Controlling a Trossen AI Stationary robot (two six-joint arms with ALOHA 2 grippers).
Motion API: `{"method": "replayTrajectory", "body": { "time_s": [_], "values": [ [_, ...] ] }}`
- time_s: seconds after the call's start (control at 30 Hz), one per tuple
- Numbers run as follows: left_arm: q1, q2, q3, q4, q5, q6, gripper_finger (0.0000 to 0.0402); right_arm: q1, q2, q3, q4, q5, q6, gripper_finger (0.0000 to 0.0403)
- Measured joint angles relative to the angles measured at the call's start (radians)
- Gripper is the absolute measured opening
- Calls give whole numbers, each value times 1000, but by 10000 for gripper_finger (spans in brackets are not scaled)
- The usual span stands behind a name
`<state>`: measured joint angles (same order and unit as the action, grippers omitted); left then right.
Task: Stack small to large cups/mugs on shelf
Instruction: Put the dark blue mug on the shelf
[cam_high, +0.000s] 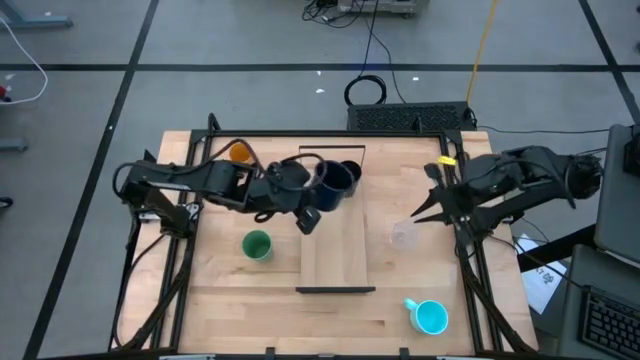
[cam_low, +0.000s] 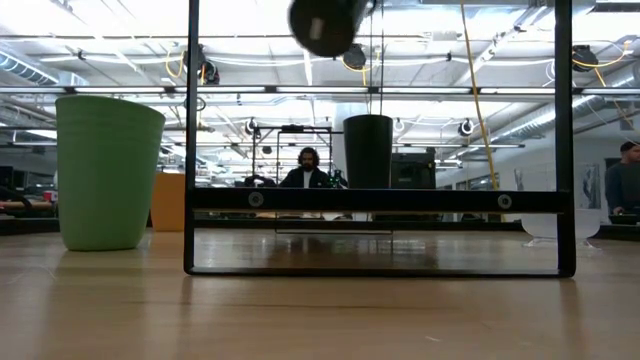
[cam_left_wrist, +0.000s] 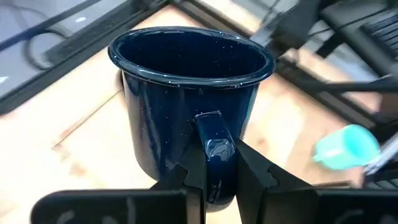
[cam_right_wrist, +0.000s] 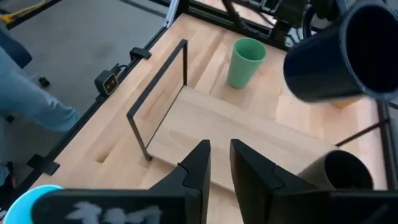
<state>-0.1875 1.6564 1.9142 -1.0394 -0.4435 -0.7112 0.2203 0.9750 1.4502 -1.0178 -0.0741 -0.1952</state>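
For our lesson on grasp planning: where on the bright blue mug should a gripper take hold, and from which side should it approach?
Grip the bright blue mug across its rim wall, coming straight down from above. It stands upright with its mouth open to the top near the table's front edge, with bare tabletop around it. Its handle points toward the shelf side and looks small, so the rim probably offers the fingers a surer hold.

Bright, even overhead light, soft shadows. Low view: ceiling lights glare, green cup (cam_low: 108, 170) soft-focus. Left wrist view: past the left gripper (cam_left_wrist: 219, 177), blue mug (cam_left_wrist: 346, 146) and background blurred.
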Motion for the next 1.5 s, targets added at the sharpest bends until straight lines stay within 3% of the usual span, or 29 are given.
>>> {"method": "replayTrajectory", "body": {
  "time_s": [0.23, 0.53, 0.7, 0.83, 1.13, 1.33, 1.5],
  "values": [
    [-22, -52, -127, 31, -189, -68, 47, -33, -64, 0, -3, 88, 32, 50],
    [-84, -247, -541, 382, -421, -191, 47, -44, -128, 0, -14, 108, 106, 50],
    [-86, -284, -758, 662, -403, -134, 47, -44, -133, 0, -13, 130, 114, 50],
    [-76, -290, -860, 777, -388, -126, 47, -44, -133, 0, -13, 130, 119, 50],
    [-23, -292, -996, 922, -353, -100, 47, -44, -116, 0, -10, 160, 142, 50],
    [9, -283, -1037, 952, -394, -109, 47, -44, -111, 0, -4, 160, 158, 50],
    [31, -262, -1047, 1025, -347, -58, 47, -44, -110, 0, -4, 172, 158, 50]
  ]
}}
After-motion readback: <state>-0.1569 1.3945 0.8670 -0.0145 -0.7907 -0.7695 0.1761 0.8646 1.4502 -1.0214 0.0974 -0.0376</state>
